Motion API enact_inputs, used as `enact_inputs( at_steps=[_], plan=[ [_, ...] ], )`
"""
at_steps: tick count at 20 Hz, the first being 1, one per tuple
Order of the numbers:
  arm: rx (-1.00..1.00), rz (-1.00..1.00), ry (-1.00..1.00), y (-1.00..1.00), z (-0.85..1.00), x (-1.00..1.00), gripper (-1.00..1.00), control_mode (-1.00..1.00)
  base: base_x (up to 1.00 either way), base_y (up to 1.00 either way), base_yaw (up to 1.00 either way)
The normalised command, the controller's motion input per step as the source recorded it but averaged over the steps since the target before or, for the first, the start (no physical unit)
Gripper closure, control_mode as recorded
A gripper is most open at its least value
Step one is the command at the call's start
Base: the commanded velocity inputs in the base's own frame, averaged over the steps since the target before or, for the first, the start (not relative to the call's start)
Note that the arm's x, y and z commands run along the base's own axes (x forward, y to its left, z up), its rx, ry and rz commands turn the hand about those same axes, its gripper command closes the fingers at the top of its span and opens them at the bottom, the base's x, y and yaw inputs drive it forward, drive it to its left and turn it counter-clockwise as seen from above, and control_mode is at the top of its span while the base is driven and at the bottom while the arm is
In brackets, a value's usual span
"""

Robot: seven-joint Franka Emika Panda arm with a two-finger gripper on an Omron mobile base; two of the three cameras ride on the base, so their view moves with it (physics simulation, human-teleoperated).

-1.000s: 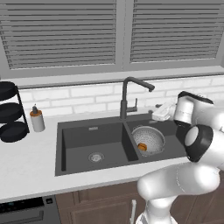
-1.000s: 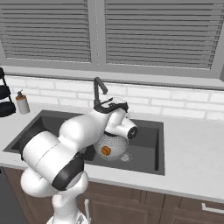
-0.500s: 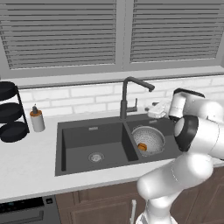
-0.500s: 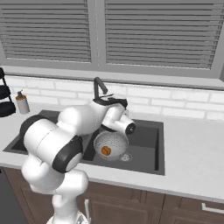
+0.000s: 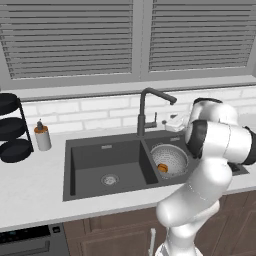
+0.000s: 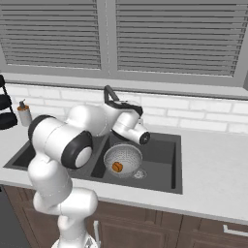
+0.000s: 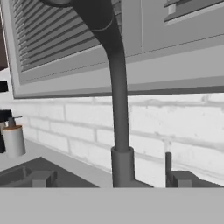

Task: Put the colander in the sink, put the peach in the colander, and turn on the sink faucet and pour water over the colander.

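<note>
Colander, round silver perforated metal bowl (image 5: 169,159), sits in dark grey sink (image 5: 107,160) w/ small orange peach (image 5: 162,168) inside; gripper (image 5: 174,121) wide open, empty, near tall dark gooseneck faucet (image 5: 148,109). Next probably: nudge its side lever (image 7: 168,162).

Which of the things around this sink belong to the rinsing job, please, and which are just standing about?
Part of the job:
- colander, in the right basin
- peach, inside the colander
- sink
- sink faucet, no water running
- pincer, open, beside the faucet

Just standing about:
- soap bottle on the counter
- black stacked racks at far left
</note>
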Motion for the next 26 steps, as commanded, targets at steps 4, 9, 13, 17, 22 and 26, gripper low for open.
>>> enact_inputs(
  at_steps=[4,9,13,17,22,26],
  plan=[
    [0.00,0.00,-0.04,-0.05,-0.14,0.16,-1.00,-1.00,0.00,0.00,0.00],
    [0.02,0.00,-0.07,-0.10,-0.08,0.07,-1.00,-1.00,0.00,0.00,0.00],
    [0.03,0.01,-0.08,-0.09,-0.05,0.07,-1.00,-1.00,0.00,0.00,0.00],
    [0.03,0.01,-0.06,0.00,0.00,0.19,-1.00,-1.00,0.00,0.00,0.00],
    [0.02,0.03,-0.07,0.02,-0.05,0.17,-1.00,-1.00,0.00,0.00,0.00],
    [0.00,0.04,-0.06,0.16,-0.14,0.07,-1.00,-1.00,0.00,0.00,0.00]
  ],
)
